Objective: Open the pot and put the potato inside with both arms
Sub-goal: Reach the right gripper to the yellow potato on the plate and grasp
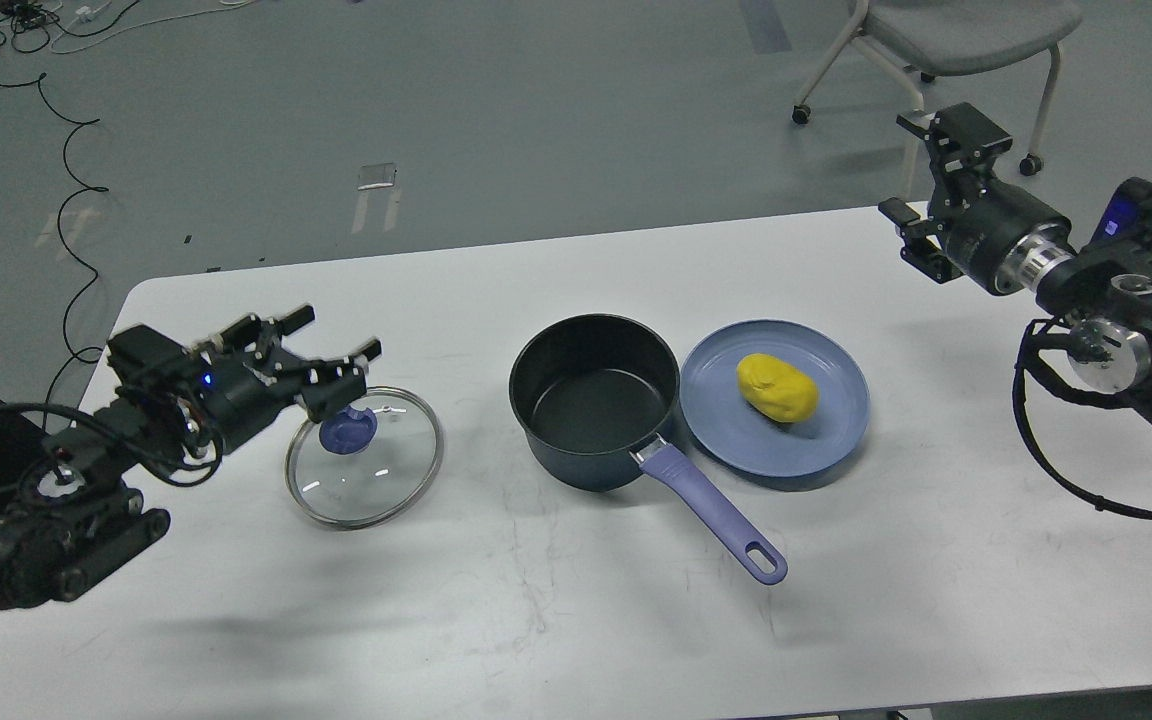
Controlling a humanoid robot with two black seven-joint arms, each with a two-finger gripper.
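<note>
The dark navy pot (596,410) stands uncovered at the table's middle, its black inside empty, its lavender handle (711,510) pointing toward the front right. Its glass lid (364,458) with a blue knob (348,428) lies flat on the table to the pot's left. My left gripper (341,335) is just behind and above the knob, with its fingers spread and nothing between them. The yellow potato (777,387) lies on a flat blue plate (816,440) right of the pot. My right gripper (914,168) is open and empty, raised over the table's far right edge.
The white table (576,620) has bare surface in front of the pot and plate. A grey wheeled chair (956,40) stands on the floor beyond the far right. Black cables (66,130) lie on the floor at the far left.
</note>
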